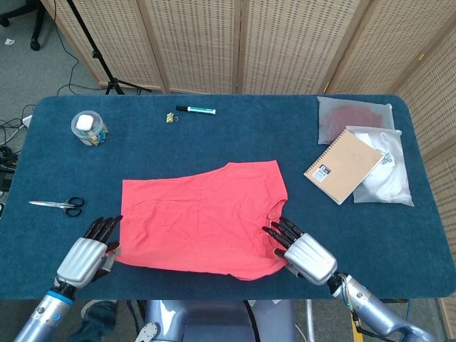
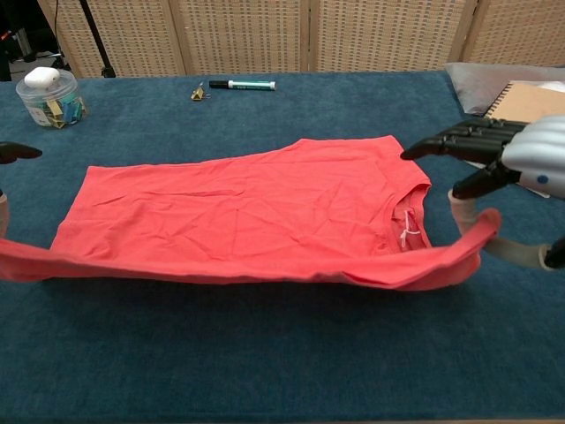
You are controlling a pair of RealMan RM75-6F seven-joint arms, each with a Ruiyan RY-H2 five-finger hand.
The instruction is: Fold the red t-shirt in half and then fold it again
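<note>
Red t-shirt [image 1: 199, 217] spread mid-table on blue cloth [image 1: 214, 135], near edge raised off the surface. Pinched at the near left corner by left hand [image 1: 87, 255], at the near right corner by right hand [image 1: 303, 251]; remaining fingers [image 2: 450, 141] extended, slightly apart.

The setting looks like a robotics lab or test room rather than a home. A table [image 1: 214, 135] covered in dark blue felt stands on grey carpet before folding wicker screens [image 1: 285, 43], with a black tripod stand [image 1: 96, 50] and loose cables [image 1: 8, 139] at the left. Small office props lie about: a marker [image 1: 196, 110], scissors [image 1: 57, 205] and a spiral notebook [image 1: 342, 166].
</note>
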